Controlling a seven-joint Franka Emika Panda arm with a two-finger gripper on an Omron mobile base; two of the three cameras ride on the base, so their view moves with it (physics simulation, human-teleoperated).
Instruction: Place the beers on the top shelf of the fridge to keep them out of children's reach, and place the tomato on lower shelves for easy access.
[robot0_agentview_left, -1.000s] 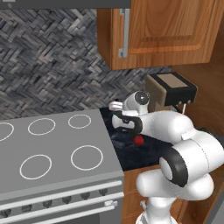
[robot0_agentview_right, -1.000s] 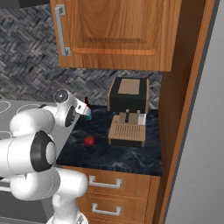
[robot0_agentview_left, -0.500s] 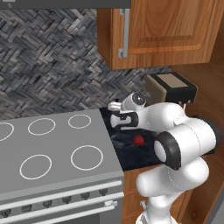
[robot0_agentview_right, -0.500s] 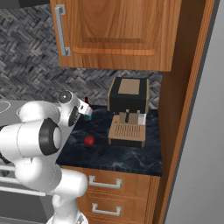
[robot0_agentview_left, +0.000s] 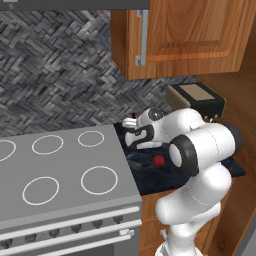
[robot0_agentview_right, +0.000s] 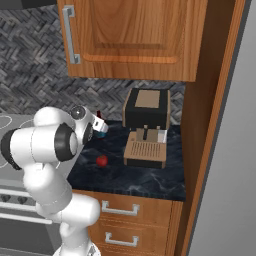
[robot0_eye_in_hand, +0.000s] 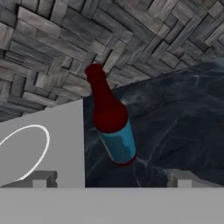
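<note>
Beer, the dark red bottle (robot0_eye_in_hand: 111, 122) with its red cap and blue label, stood upright on the dark marbled counter (robot0_eye_in_hand: 183, 118) in the middle of the hand view, close beside the edge of the grey stove top (robot0_eye_in_hand: 43, 144) at the left of that frame and near the herringbone backsplash (robot0_eye_in_hand: 52, 39) across the top. Standing at the back of the counter, it offered its body side-on to an approach from the front. The gripper (robot0_eye_in_hand: 109, 178) was spread wide and holding nothing, its two grey fingertips (robot0_eye_in_hand: 39, 178) rising at the bottom of the hand view with the bottle's base centred between and just above them; I judged that this lined it up to close around the bottle's lower body. In the left base view the gripper (robot0_agentview_left: 134, 131) sat at the centre of the frame, over the seam between stove and counter. The tomato (robot0_agentview_right: 102, 161) lay on the counter left of centre in the right base view, apart from the bottle (robot0_agentview_right: 100, 127), whose blue label peeked past the arm. A coffee machine (robot0_agentview_right: 146, 131) stood at the centre of that frame, under the wooden cabinet (robot0_agentview_right: 130, 35). The grey fridge side (robot0_agentview_right: 230, 165) filled the right edge, and both items had not yet been moved to it.
</note>
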